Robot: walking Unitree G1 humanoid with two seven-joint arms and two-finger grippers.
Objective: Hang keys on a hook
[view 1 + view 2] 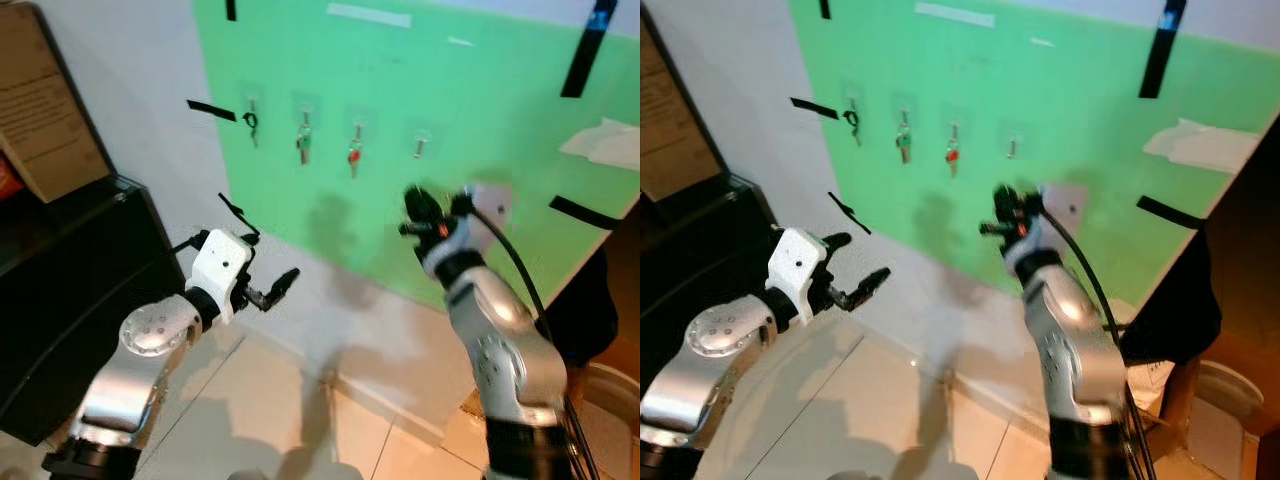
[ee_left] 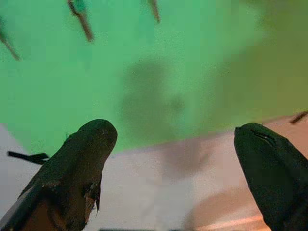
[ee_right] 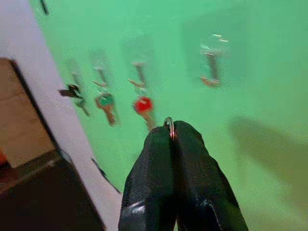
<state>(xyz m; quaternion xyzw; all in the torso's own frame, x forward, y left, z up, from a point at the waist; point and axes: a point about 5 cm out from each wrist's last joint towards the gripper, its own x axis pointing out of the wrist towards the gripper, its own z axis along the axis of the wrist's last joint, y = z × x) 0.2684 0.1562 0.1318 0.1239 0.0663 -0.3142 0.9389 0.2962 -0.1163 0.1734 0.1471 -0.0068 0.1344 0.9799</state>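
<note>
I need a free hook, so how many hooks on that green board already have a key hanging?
3: the black key on the leftmost hook, the green key next, then the red key. The fourth hook looks bare. The right gripper pinches a key ring.

Silver key ring [image 3: 169, 126] pinched between closed jaws, below the free hook [image 3: 211, 67].

Green wall panel [image 1: 480, 170] carries four clear adhesive hooks [image 1: 421, 143] in a row; dark cabinet [image 1: 70, 270] stands left.
</note>
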